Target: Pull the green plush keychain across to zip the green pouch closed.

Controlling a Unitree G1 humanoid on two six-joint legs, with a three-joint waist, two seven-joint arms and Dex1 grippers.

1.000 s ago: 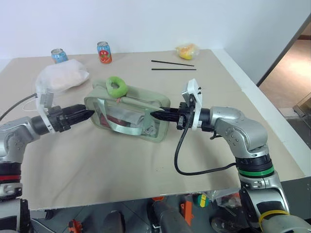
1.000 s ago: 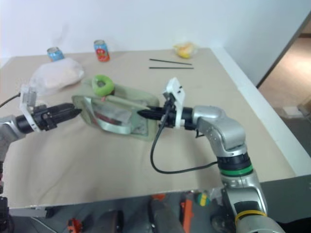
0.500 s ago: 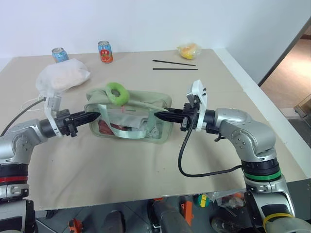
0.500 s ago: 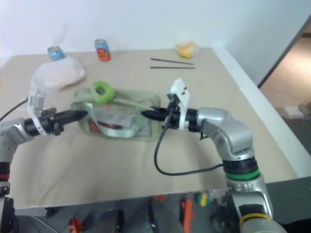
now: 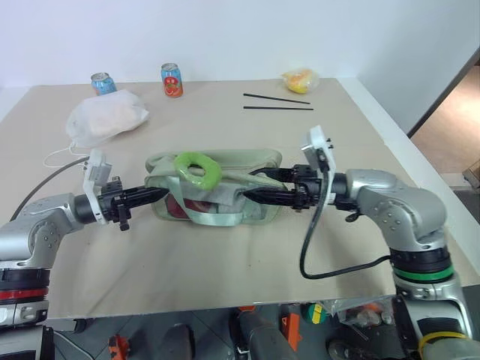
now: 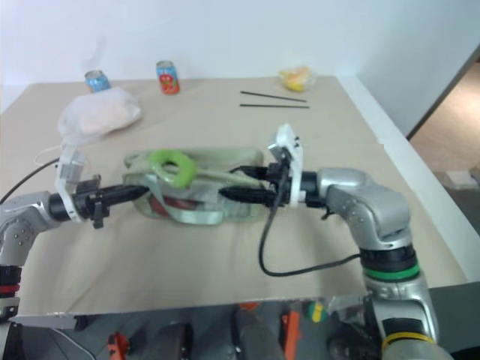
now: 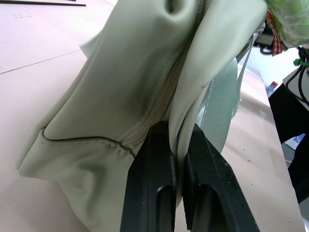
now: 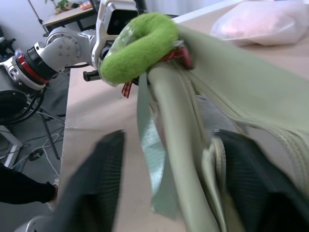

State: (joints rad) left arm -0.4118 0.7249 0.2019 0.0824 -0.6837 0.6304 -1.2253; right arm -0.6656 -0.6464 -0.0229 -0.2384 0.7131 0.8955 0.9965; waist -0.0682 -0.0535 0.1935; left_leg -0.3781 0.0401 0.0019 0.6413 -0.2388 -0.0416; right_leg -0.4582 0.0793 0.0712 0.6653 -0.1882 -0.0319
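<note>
The left hand (image 5: pixel 154 194) was clamped shut on the end fabric of the green pouch (image 5: pixel 247 160), pinching a fold beside the zipper. Just past its fingertips, on the pouch's top, sat the green plush keychain (image 5: pixel 196 168), soft and light by the look of it, likely squashy yet easy to pinch across its ring. The pouch looked limp, so it would probably sag unless held taut. The right hand (image 5: pixel 259 187) stood with fingers apart at the pouch's far end, gripping nothing. Everything rested on a beige counter (image 5: pixel 225 255), white wall behind.
</note>
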